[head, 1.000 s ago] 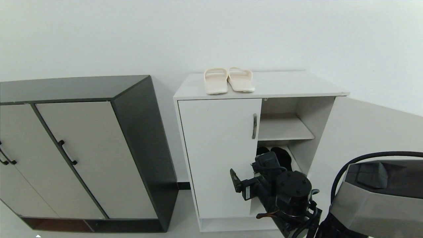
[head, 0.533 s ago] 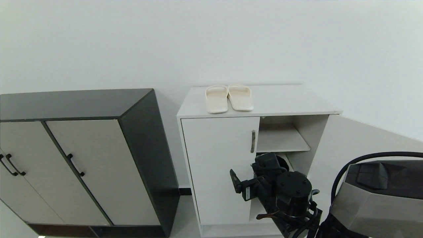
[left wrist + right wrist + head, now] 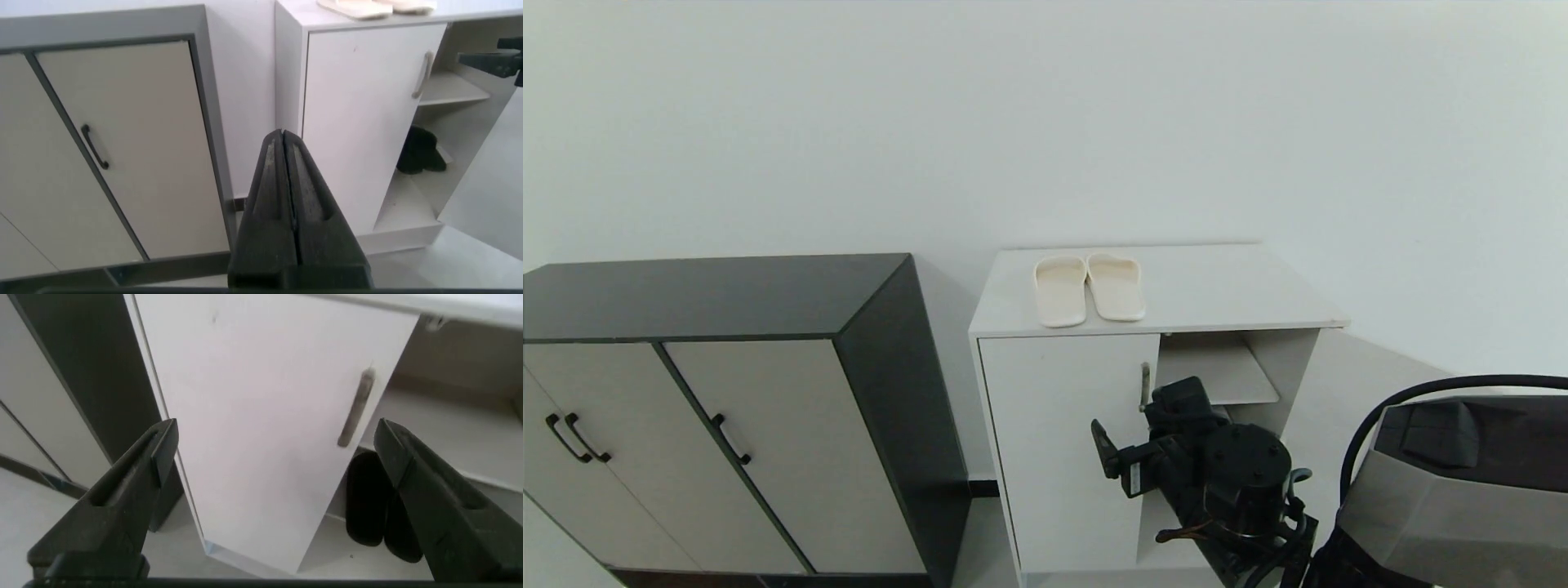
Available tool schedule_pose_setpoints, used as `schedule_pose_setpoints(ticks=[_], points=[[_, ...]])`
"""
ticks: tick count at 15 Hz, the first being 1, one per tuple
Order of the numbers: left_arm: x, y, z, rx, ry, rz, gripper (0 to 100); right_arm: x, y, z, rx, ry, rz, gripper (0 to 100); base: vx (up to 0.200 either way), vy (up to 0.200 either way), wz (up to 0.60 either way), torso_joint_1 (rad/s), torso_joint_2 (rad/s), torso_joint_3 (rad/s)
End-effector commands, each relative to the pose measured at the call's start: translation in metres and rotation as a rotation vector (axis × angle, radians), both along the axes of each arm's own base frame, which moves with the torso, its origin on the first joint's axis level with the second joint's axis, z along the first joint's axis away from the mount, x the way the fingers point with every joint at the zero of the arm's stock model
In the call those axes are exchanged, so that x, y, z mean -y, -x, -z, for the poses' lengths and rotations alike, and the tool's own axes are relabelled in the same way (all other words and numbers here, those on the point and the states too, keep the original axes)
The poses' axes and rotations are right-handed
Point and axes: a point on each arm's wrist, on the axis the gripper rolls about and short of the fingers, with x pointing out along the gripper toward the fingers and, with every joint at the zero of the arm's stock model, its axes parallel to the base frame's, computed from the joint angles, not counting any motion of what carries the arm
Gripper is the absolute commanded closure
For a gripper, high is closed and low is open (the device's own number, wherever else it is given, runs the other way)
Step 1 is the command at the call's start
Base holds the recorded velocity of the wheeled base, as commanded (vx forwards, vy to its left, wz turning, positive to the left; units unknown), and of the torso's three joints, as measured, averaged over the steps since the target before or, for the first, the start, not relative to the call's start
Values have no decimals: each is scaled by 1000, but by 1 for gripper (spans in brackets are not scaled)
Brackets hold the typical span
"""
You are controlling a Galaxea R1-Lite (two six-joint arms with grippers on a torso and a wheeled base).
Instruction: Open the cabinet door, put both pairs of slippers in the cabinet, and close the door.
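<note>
Cream slippers (image 3: pixel 1089 287) sit side by side on top of the white cabinet (image 3: pixel 1217 282). Black slippers (image 3: pixel 422 151) lie inside it, under the shelf (image 3: pixel 1217 377) in the open right half, beside the shut left door (image 3: pixel 1058 441). Right tool (image 3: pixel 276 429) is spread wide and faces that door near its handle (image 3: pixel 356 408), apart from it; left tool (image 3: pixel 282 139) is pressed together, gripping nothing, before the white cabinet's left edge.

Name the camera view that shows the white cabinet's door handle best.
The right wrist view: the door handle appears large and whole, framed by the open right gripper. The head view shows the handle small, beside the right arm. The left wrist view shows the handle far off and at an angle.
</note>
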Motion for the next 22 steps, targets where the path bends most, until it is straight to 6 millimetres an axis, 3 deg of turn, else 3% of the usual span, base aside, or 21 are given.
schedule_pose_setpoints(ticks=[1, 8, 10, 13, 15, 22], points=[[0, 0, 0, -1, 0, 0, 100, 0, 0, 1, -3, 3, 0, 0, 0, 0, 0, 256, -588, -325], [0, 0, 0, -1, -3, 0, 100, -4, -3, 20, 31, 90, -9, 0, 0, 0, 0, 235, -517, -284], [0, 0, 0, -1, -1, 0, 100, -13, -12, 1, 30, 89, -4, 0, 0, 0, 0, 176, -376, -203], [0, 0, 0, -1, -1, 0, 100, -17, -16, -61, -107, 48, 17, 0, 0, 0, 0, 108, -227, -123], [0, 0, 0, -1, -1, 0, 100, -22, -19, -82, -148, -6, 24, 0, 0, 0, 0, 0, 0, 0], [0, 0, 0, -1, 2, 0, 100, -33, -29, -58, -187, -16, 32, 0, 0, 0, 0, 0, 0, 0]])
